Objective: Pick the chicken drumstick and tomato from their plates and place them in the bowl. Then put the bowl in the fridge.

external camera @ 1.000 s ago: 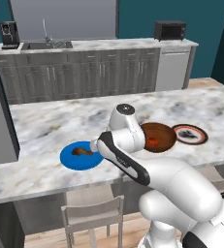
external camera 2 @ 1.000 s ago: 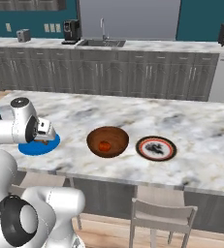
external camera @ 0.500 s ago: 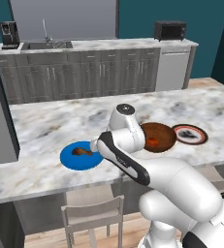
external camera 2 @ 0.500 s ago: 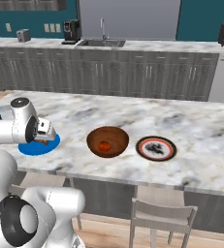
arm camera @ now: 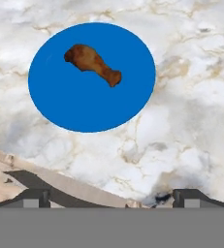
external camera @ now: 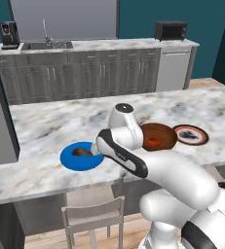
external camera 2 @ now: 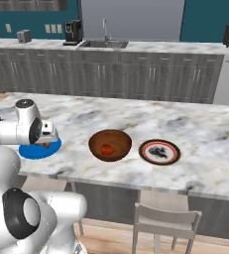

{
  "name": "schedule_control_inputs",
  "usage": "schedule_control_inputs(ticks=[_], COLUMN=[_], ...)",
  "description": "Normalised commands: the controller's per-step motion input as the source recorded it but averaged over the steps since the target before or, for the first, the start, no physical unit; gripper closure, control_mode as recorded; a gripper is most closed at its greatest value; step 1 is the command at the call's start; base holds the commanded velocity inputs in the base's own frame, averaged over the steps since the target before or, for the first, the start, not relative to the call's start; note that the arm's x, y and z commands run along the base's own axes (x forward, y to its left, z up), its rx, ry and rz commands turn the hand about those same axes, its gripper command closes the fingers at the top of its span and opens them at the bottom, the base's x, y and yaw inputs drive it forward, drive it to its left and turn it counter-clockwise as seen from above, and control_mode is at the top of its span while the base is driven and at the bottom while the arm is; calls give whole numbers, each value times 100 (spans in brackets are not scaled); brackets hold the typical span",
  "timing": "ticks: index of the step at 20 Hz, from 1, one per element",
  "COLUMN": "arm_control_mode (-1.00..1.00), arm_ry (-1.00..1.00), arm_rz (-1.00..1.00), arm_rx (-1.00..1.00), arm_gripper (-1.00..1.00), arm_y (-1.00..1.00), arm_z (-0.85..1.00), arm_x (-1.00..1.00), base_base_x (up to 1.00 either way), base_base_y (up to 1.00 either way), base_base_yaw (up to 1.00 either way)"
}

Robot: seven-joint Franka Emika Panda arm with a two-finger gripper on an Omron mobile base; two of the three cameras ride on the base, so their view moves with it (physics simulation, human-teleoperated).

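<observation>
Bright, even rendered light; soft faint shadows; no glare; slightly blurry

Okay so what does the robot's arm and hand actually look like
A glossy white arm of rounded, bulbous segments, with dark grey bands and caps at the joints. The hand ends in two small dark fingertips. No cables are visible.

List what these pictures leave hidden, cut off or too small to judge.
- Small reddish-brown chicken drumstick: in the left base view its tapered end is behind the white arm.
- Flat bright blue plate: in the right base view largely covered by the arm.
- Gripper: grey body cut by the hand view's bottom edge.
- Brown-rimmed plate: dark marks too small to identify.
</observation>
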Motion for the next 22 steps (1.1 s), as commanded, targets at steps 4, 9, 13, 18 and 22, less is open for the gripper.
schedule_control_inputs(ticks=[4, 9, 13, 18, 22], arm_control_mode=[-100, -100, -100, -100, -100], arm_ry=[8, 5, 0, 0, 0], arm_rz=[49, 48, 18, 10, 2], arm_rx=[-19, -18, -28, -21, -11], arm_gripper=[-100, -100, -100, -100, -100], arm_y=[13, 19, 48, 41, 33], arm_z=[0, -2, -13, -28, -31], arm_x=[31, 25, 29, 35, 39], base_base_x=[0, 0, 0, 0, 0], base_base_y=[0, 0, 0, 0, 0], base_base_yaw=[0, 0, 0, 0, 0])
